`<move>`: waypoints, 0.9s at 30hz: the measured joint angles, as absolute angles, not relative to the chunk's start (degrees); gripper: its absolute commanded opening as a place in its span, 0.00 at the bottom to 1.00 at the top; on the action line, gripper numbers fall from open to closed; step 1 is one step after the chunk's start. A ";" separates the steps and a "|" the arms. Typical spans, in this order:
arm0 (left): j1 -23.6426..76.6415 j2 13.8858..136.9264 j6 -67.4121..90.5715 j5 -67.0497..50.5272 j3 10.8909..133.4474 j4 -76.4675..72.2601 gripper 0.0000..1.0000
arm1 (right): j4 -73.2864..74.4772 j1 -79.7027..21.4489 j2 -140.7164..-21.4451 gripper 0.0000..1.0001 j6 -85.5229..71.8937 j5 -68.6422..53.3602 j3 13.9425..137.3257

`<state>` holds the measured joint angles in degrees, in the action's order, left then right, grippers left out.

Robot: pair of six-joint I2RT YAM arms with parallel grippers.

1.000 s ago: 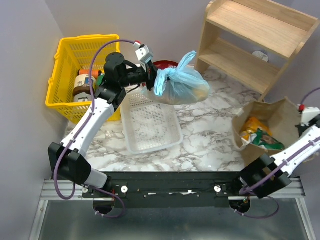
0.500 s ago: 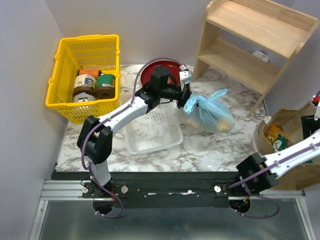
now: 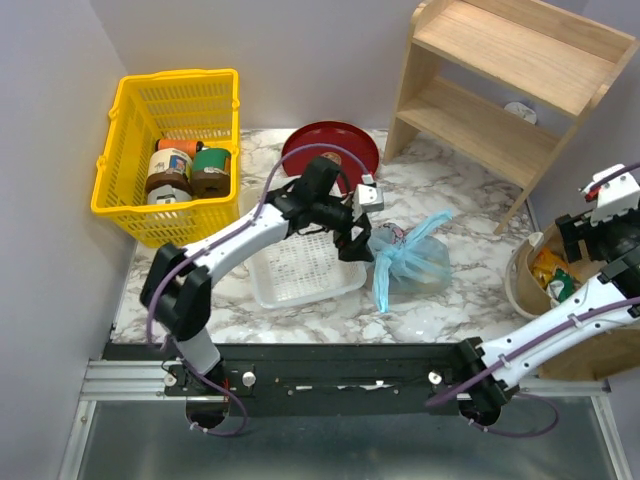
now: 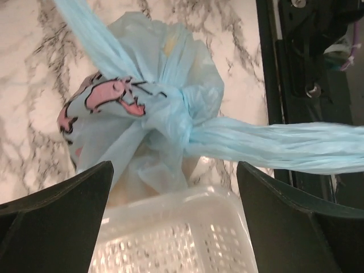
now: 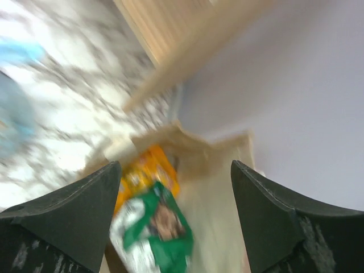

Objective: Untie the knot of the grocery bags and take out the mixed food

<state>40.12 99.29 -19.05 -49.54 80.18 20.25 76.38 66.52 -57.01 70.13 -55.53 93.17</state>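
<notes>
Blue bag (image 3: 412, 262), centre toward front edge, knot (image 4: 173, 116) tied; left gripper (image 4: 173, 170) spread before it. Step: untying; next, pinch a loose tail. Right gripper (image 5: 175, 165) spread, empty

Plastic bag (image 4: 153, 114) pale blue, printed pink with black outlines; paper bag (image 5: 216, 165) brown; crisp bag (image 5: 162, 227) green; packet (image 5: 145, 170) yellow-orange; table (image 3: 440, 190) white marble, grey-veined; basket (image 3: 170, 215) yellow; plate (image 3: 330, 140) red; tray (image 3: 300, 268) white, perforated; shelf (image 3: 500, 60) pale wood.
</notes>
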 measured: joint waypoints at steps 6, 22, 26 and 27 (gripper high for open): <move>39.05 82.35 -21.47 -41.28 73.54 24.34 0.99 | 75.37 38.98 -56.84 0.73 60.34 -61.17 90.04; 38.39 89.91 -17.58 -38.39 80.66 26.89 0.73 | 56.01 0.01 -74.17 0.50 41.10 -40.69 68.88; 39.59 99.98 -20.53 -42.28 93.54 30.13 0.61 | 55.11 -1.83 -75.11 0.52 43.92 -40.82 68.77; 39.92 102.10 -21.04 -43.40 96.33 31.05 0.61 | 55.09 -2.15 -75.22 0.53 44.93 -40.91 68.55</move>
